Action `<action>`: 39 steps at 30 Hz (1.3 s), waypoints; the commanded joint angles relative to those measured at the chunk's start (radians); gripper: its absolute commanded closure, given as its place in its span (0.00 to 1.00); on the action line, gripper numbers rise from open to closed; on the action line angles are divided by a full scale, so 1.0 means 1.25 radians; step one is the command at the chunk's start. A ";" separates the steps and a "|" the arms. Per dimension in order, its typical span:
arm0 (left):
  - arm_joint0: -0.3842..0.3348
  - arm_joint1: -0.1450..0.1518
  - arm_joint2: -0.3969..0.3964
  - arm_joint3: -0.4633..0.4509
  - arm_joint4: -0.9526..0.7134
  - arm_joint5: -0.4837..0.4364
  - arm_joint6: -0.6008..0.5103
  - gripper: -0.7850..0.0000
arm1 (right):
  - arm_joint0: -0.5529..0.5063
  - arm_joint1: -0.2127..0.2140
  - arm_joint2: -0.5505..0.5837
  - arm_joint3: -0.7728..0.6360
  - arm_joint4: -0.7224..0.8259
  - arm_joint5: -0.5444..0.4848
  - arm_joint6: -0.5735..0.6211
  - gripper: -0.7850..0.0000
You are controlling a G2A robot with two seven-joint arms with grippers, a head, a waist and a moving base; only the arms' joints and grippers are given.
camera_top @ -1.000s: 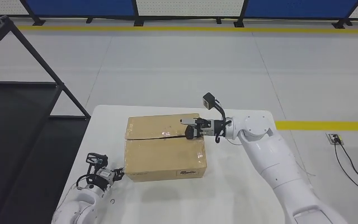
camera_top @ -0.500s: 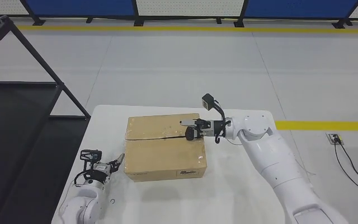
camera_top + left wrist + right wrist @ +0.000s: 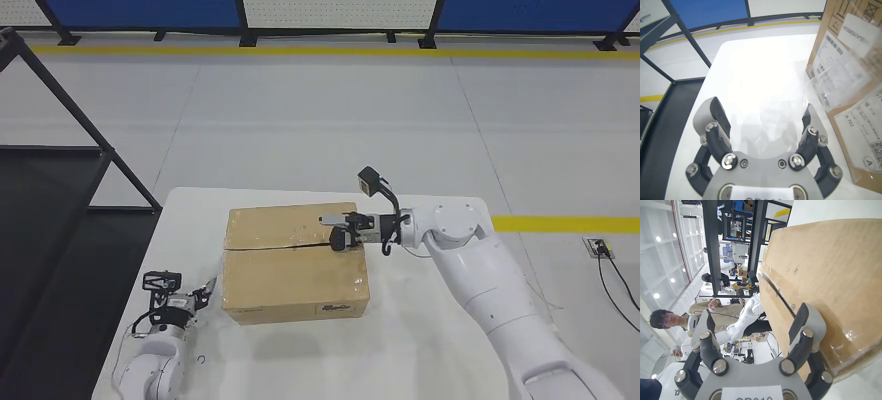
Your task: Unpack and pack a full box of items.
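A closed brown cardboard box (image 3: pixel 290 262) with taped flaps stands in the middle of the white table (image 3: pixel 420 340). Its top seam (image 3: pixel 780 294) runs along the lid, and paper labels and a clear plastic sleeve (image 3: pixel 844 79) cover its left side. My right gripper (image 3: pixel 338 232) hovers open over the box's top at the right end of the seam, one finger (image 3: pixel 800 321) against the lid beside the slit. My left gripper (image 3: pixel 190 296) stands open just left of the box, low over the bare table, nothing between its fingers (image 3: pixel 720 113).
A black metal rack (image 3: pixel 60 190) stands off the table's left edge. Free table surface lies in front of and to the right of the box. A yellow floor line (image 3: pixel 560 224) runs behind the right side.
My left gripper has drawn back from the box's lower left corner and turned away, now pointing along the box's side. The right gripper has stayed in place at the lid seam.
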 commanded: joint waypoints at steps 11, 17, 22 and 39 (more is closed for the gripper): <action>-0.019 -0.011 0.044 0.019 0.041 -0.043 0.007 0.00 | 0.006 -0.002 -0.008 0.006 0.003 -0.002 0.000 0.00; -0.017 -0.014 0.057 0.023 0.070 -0.069 0.034 0.00 | 0.006 -0.001 -0.009 0.003 0.002 -0.002 -0.002 0.00; -0.015 -0.018 0.055 0.021 0.084 -0.044 0.067 0.00 | 0.008 -0.001 -0.012 0.003 0.001 -0.001 -0.002 0.00; -0.106 -0.052 0.091 0.109 0.109 0.130 0.140 0.00 | 0.014 0.000 -0.015 0.010 0.003 -0.006 0.001 0.00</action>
